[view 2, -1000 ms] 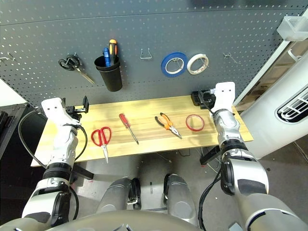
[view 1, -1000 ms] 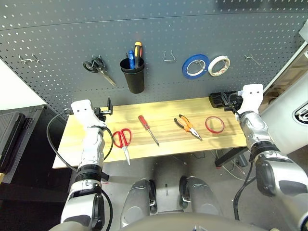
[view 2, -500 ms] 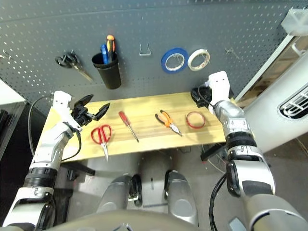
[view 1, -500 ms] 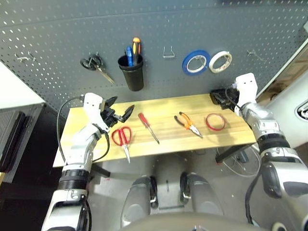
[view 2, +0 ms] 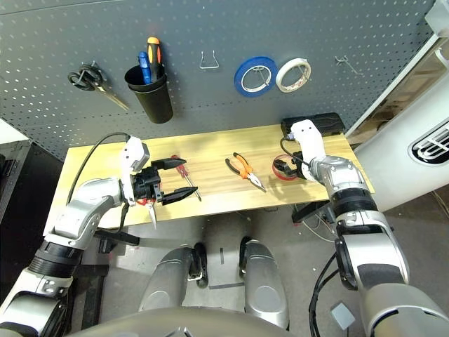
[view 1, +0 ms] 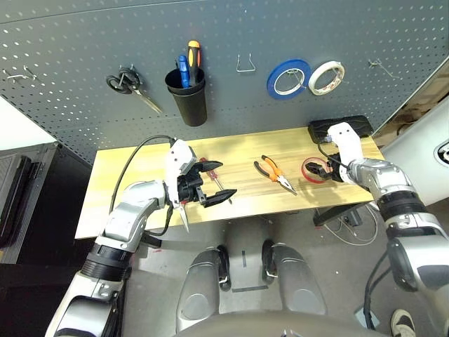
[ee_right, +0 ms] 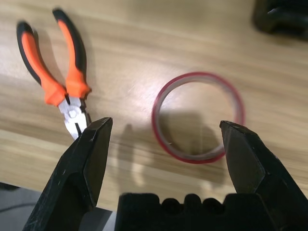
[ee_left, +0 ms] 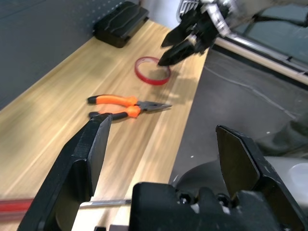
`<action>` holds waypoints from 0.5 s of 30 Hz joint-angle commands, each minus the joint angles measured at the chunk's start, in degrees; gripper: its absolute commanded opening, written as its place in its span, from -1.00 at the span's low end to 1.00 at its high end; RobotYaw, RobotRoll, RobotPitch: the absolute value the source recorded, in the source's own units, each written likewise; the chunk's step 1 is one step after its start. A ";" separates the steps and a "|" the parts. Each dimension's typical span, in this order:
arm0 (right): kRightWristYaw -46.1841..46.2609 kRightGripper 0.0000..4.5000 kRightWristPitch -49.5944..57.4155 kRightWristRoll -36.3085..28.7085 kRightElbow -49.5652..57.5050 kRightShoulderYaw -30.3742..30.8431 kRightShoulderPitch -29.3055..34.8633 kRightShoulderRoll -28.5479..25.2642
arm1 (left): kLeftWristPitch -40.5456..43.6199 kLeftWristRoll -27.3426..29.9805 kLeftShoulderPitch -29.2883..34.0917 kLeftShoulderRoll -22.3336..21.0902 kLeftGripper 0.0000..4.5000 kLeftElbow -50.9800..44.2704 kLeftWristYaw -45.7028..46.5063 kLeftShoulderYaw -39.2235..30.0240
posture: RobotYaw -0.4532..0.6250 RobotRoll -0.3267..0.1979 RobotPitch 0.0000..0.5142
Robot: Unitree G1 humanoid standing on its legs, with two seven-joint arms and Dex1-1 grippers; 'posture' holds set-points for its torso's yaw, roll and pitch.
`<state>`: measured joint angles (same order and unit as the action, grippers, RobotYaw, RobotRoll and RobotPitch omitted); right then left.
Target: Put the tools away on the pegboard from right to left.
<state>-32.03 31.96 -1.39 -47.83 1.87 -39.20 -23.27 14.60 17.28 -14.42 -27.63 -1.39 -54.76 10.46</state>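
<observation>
The thin red tape ring point(ee_right: 161, 131) lies on the wooden table near its right end. My right gripper point(ee_right: 164, 125) hangs open just above it, a finger on each side. The orange-and-black pliers point(view 1: 275, 173) lie left of the ring. My left gripper point(view 1: 219, 180) is open above the table's middle left, pointing right. It partly covers the red-handled screwdriver point(view 2: 180, 166) and the red-handled scissors point(view 1: 185, 219), of which little more than the blade shows. The dark grey pegboard point(view 1: 84, 42) rises behind the table.
On the pegboard hang black-handled scissors point(view 1: 130, 84), a black cup point(view 1: 189, 105) with screwdrivers, a blue tape roll point(view 1: 287, 77) and a white one point(view 1: 327, 76). Bare hooks point(view 1: 245, 64) sit between them and at the far right. A black box point(view 1: 342, 126) stands at the table's back right.
My left arm swung from the table's left end toward the middle, over the scissors and screwdriver. My right gripper came forward and down from the black box to the red ring. The camera tilted.
</observation>
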 commanded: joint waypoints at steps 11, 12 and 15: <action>3.54 1.00 -4.90 3.58 -14.34 1.55 -4.56 3.95 | 2.53 -0.59 3.06 -0.15 1.00 -5.00 0.05 2.43 | -0.25 0.25 -0.10; 3.63 1.00 -5.16 3.74 -15.10 1.64 -4.59 4.15 | 2.66 -0.58 3.24 -0.25 1.00 -5.29 0.06 2.39 | -0.23 0.25 -0.08; 3.59 1.00 -6.12 4.15 -17.30 1.72 -4.46 4.53 | 3.02 -0.63 3.71 -0.41 1.00 -6.08 0.31 2.34 | -0.21 0.25 -0.10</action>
<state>-28.59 26.35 2.15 -63.39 3.40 -44.05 -19.08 16.92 16.85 -11.98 -27.67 -6.29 -54.63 12.31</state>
